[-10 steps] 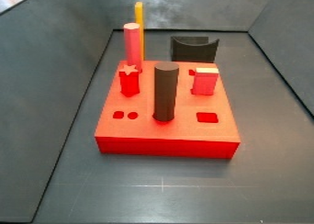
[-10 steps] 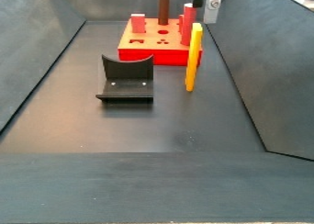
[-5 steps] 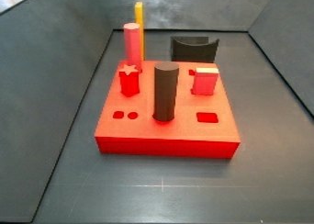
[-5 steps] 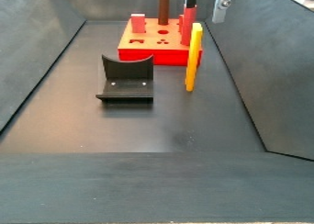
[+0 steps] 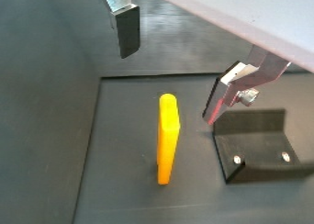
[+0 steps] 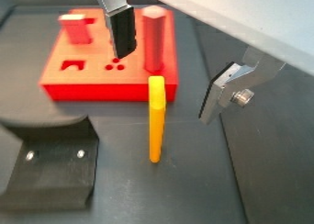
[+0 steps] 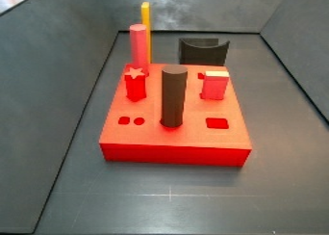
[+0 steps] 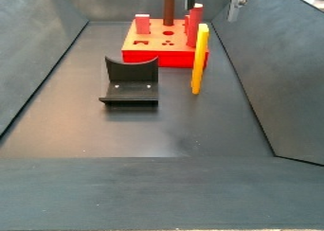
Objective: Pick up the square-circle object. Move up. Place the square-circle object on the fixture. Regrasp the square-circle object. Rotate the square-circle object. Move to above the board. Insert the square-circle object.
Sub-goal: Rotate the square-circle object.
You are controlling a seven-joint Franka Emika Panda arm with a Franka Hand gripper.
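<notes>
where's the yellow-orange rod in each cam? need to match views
Wrist view: square-circle object mid-frame, beside the fixture.
Wrist view: rod centre, in front of the board.
Side view: rod near top, behind the pink peg.
Side view: rod upright, in front of the board's right end.
Shared landmark: the fixture. The end effector hangs above the rod, open.
</notes>
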